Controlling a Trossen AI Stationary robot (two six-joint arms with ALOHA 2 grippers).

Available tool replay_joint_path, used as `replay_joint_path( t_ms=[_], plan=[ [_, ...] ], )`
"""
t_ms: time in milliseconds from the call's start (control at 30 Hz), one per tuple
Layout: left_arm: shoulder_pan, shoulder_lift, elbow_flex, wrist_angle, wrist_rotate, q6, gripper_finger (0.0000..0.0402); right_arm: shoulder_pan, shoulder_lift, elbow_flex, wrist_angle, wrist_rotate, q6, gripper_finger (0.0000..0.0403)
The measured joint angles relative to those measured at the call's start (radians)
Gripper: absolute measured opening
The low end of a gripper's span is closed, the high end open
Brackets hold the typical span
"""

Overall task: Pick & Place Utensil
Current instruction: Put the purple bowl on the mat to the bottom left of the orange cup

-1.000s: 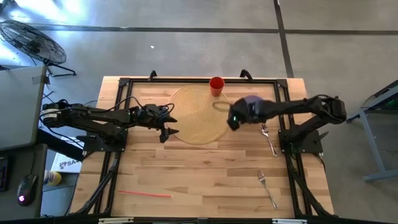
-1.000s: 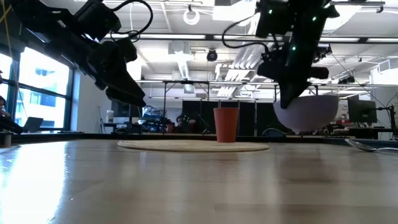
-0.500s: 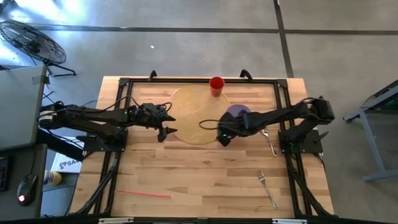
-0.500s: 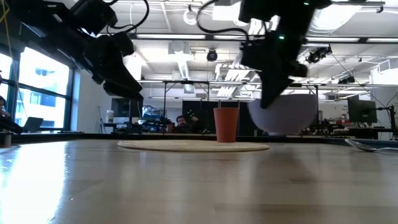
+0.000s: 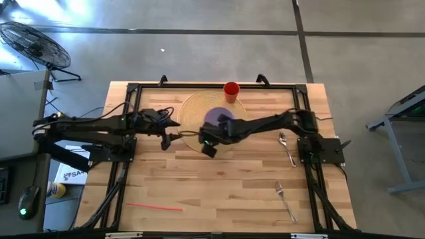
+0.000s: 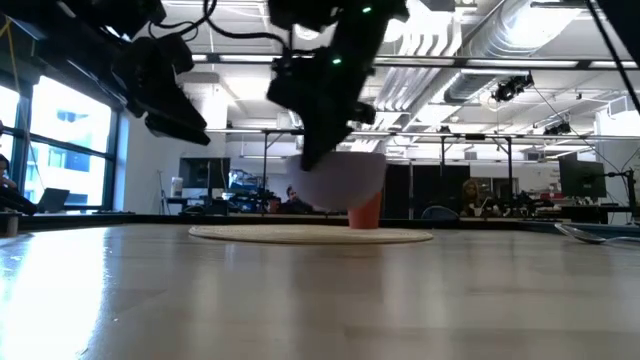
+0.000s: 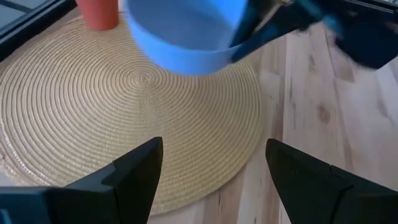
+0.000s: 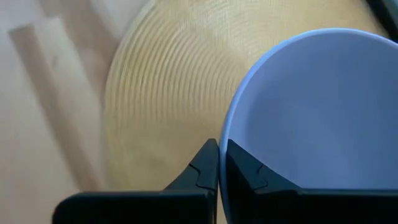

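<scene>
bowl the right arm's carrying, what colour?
Pale blue bowl, plain inside and out; clearest in the right wrist view.

Pale blue bowl (image 5: 217, 118), straw-yellow mat (image 5: 192, 113) woven in concentric rings, red cup (image 5: 231, 91), light wood-grain table (image 5: 219, 192).

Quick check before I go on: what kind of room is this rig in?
Likely an open lab or workshop: exposed ceiling ducts, a concrete floor, a floor fan beside the wooden table.
</scene>
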Motion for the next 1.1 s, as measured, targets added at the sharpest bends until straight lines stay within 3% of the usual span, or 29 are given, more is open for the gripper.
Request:
replay_joint_path(
  t_ms=[200, 533, 833, 1100],
  plan=[
    [0.000, -0.021, 0.000, -0.039, 0.004, -0.002, 0.0279, -0.070, 0.078, 0.109, 0.021, -0.026, -0.064, 0.0005],
    [0.000, -0.021, 0.000, -0.101, 0.000, 0.006, 0.0279, -0.127, 0.127, 0.110, 0.045, -0.094, -0.029, 0.0012],
    [0.000, -0.021, 0.000, -0.100, 0.004, 0.001, 0.0279, -0.122, 0.127, 0.111, 0.048, -0.091, -0.032, 0.0010],
    [0.000, -0.021, 0.000, -0.100, 0.009, -0.025, 0.0279, -0.121, 0.126, 0.111, 0.059, -0.062, -0.033, 0.0051]
  ],
)
